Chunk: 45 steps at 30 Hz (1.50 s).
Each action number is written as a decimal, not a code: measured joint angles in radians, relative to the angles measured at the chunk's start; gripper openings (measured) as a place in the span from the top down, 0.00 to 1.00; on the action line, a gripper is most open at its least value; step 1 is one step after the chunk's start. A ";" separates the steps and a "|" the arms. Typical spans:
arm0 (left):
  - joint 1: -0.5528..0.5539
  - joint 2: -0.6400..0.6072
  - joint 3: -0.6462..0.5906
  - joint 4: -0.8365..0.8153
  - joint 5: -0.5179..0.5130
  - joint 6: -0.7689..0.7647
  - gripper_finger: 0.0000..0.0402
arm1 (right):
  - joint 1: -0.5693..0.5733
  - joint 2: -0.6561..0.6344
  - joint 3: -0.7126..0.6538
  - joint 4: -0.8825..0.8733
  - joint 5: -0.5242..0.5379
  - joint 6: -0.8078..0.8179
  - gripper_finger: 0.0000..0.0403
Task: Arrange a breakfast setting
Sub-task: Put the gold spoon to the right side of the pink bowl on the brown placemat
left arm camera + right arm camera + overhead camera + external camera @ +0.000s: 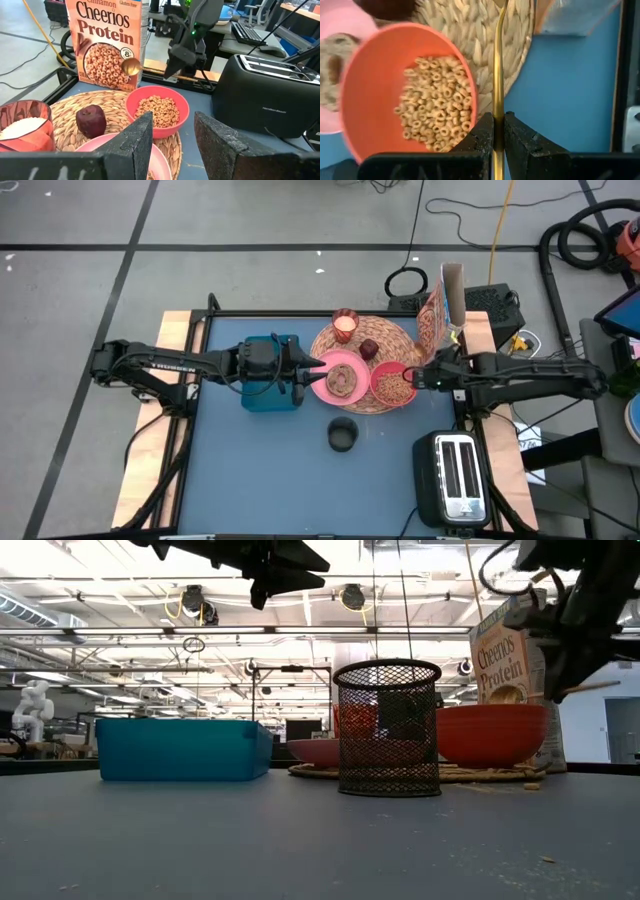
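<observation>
The gold spoon, thin, stiff and slippery, best pinched mid-handle, is clamped in the right gripper above the cereal-filled coral-red bowl at the straw placemat's 4 o'clock on the blue bench; left gripper hovers half-open, empty.

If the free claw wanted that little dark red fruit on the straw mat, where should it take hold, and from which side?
Best guess: from straight above, pinching the fruit across its round middle. It sits low on the woven mat, hemmed in by the candle glass, pink plate and cereal bowl, so a sideways approach looks crowded. The left claw is open and close by.
</observation>
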 joint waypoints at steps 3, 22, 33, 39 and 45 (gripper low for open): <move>0.000 0.000 0.000 0.000 0.000 0.000 0.63 | 0.000 0.019 -0.041 0.014 -0.006 0.043 0.96; 0.000 0.000 0.000 0.000 0.000 0.002 0.63 | 0.000 0.022 -0.299 0.402 -0.062 0.082 0.96; 0.000 0.000 0.000 0.000 0.000 0.001 0.63 | 0.001 0.020 -0.405 0.554 -0.064 0.131 0.95; 0.000 0.000 0.000 0.000 0.000 0.001 0.63 | 0.000 0.020 -0.431 0.594 -0.112 0.137 0.88; 0.000 0.000 0.000 0.000 0.000 0.001 0.63 | 0.000 0.021 -0.432 0.600 -0.113 0.137 0.87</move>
